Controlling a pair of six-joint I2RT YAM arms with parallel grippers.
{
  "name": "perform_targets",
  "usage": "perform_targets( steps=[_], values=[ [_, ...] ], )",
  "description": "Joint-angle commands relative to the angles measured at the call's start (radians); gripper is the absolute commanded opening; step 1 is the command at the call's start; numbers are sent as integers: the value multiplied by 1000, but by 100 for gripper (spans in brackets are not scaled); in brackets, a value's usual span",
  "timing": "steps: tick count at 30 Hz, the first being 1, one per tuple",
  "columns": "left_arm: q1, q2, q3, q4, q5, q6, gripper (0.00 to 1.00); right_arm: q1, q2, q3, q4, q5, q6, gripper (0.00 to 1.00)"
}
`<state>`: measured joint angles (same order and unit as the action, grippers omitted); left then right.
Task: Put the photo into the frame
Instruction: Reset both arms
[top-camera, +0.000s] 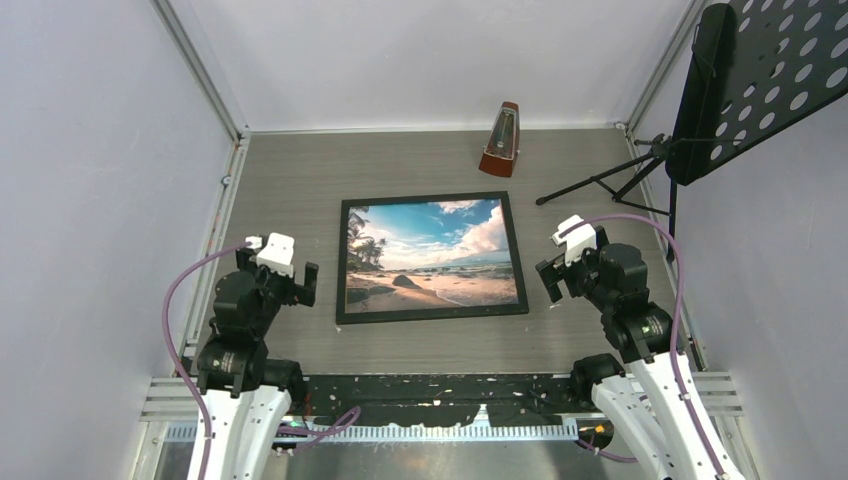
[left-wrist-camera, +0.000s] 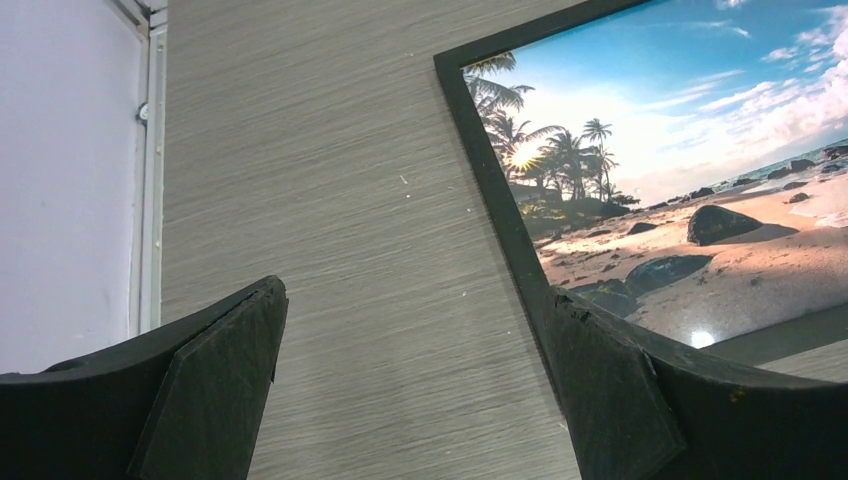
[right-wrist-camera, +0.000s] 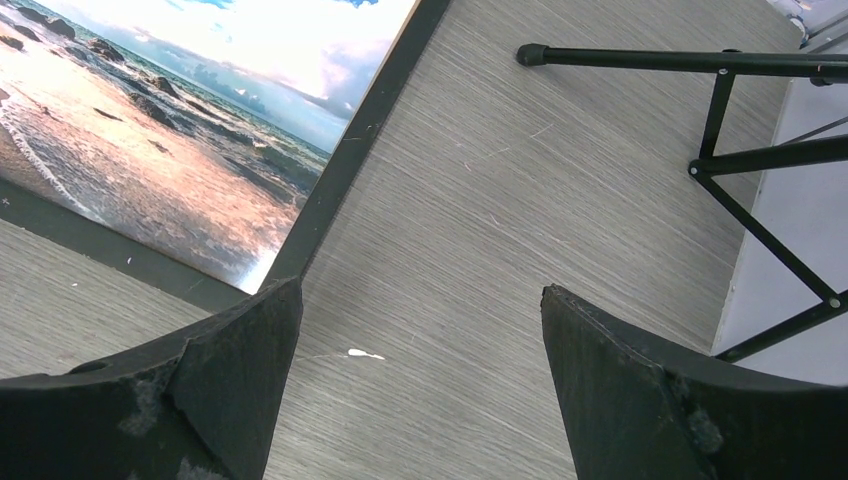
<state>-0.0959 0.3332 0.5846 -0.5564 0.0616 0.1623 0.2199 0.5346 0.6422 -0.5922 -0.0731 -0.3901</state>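
The frame (top-camera: 340, 262) lies flat in the middle of the table, black front face up. The beach photo (top-camera: 430, 252) shows behind its pane. My left gripper (top-camera: 304, 285) is open and empty, just left of the frame's left edge. In the left wrist view the frame's black border (left-wrist-camera: 490, 170) and the photo (left-wrist-camera: 680, 150) sit at the right, with one fingertip (left-wrist-camera: 600, 370) over the border. My right gripper (top-camera: 552, 282) is open and empty, just right of the frame. In the right wrist view the frame's corner (right-wrist-camera: 350, 160) and the photo (right-wrist-camera: 170, 120) lie upper left.
A brown metronome (top-camera: 501, 140) stands at the back behind the frame. A black music stand (top-camera: 740, 80) rises at the right, its tripod legs (top-camera: 600, 180) on the table; the legs also show in the right wrist view (right-wrist-camera: 740, 160). White walls close in both sides.
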Motion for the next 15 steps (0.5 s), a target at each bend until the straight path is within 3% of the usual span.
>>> perform_targets(
  steps=[1, 15],
  values=[
    [13, 12, -1, 78, 24, 13, 100, -6, -11, 2, 35, -8, -11, 95],
    [47, 4, -28, 93, 33, 23, 100, -12, -40, -12, 43, -8, -23, 95]
  ],
)
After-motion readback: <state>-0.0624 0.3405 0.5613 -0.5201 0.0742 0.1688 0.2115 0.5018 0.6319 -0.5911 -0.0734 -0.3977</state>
